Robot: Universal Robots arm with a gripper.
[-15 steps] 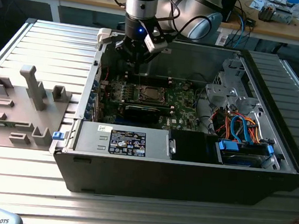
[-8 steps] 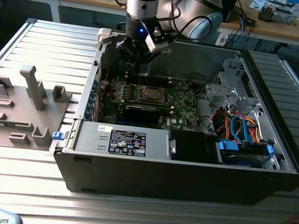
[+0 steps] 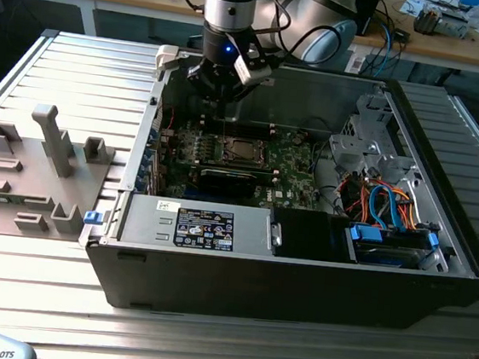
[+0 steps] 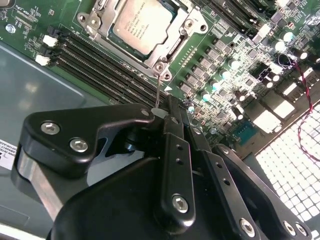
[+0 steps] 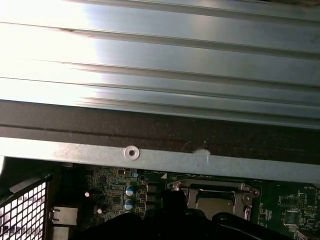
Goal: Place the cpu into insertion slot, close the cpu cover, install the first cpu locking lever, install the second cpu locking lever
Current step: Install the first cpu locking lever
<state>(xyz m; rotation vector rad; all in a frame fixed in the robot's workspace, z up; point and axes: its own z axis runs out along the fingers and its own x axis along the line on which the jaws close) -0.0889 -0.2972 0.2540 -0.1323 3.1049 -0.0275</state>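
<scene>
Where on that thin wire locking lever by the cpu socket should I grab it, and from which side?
Grip the locking lever at its free upper end, coming down from above. It is a thin wire standing up from a corner of the cpu cover, and its lower end sits at the socket, so the top is freest.

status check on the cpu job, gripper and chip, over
Gripper shut on a thin wire lever, hanging above the socket corner. Cpu seated in the socket, cpu cover down around it. Nothing blocking the socket.
</scene>
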